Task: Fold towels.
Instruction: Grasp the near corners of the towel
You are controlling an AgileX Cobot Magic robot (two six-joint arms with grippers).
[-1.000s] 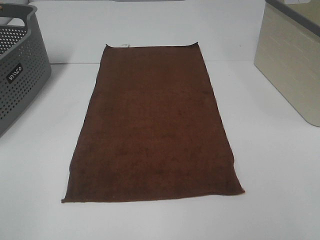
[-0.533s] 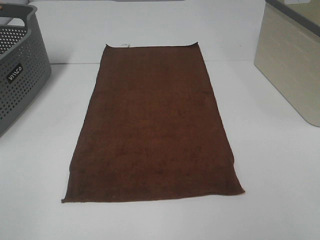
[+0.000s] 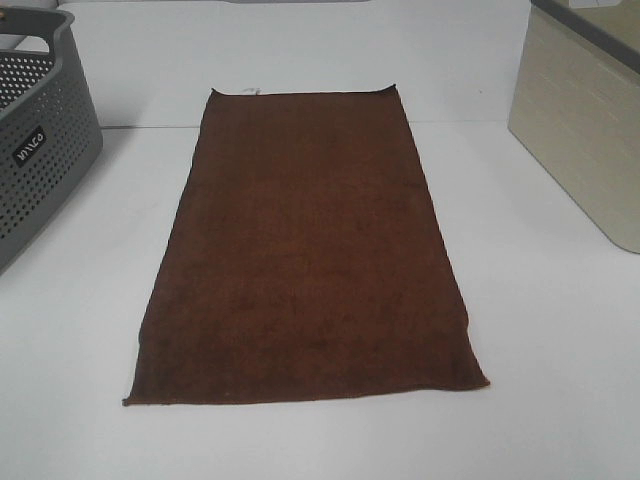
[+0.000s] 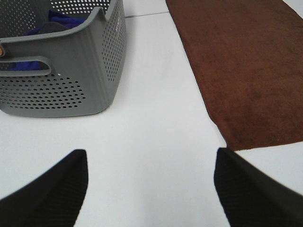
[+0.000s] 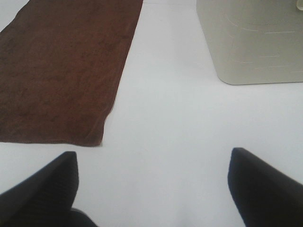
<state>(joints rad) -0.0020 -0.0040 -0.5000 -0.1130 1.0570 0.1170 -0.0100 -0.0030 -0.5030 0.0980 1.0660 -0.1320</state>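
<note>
A dark reddish-brown towel [image 3: 305,250] lies flat and unfolded on the white table, long side running away from me, with a small white tag [image 3: 251,91] at its far edge. It also shows in the left wrist view [image 4: 246,71] and in the right wrist view [image 5: 61,71]. Neither arm shows in the exterior high view. My left gripper [image 4: 149,189] is open and empty above bare table, near the towel's near left corner. My right gripper [image 5: 151,189] is open and empty above bare table, near the towel's near right corner.
A grey perforated basket [image 3: 35,140] stands at the left, with blue cloth inside [image 4: 28,28]. A beige bin [image 3: 585,130] stands at the right, also in the right wrist view [image 5: 251,38]. The white table [image 3: 560,330] surrounds the towel.
</note>
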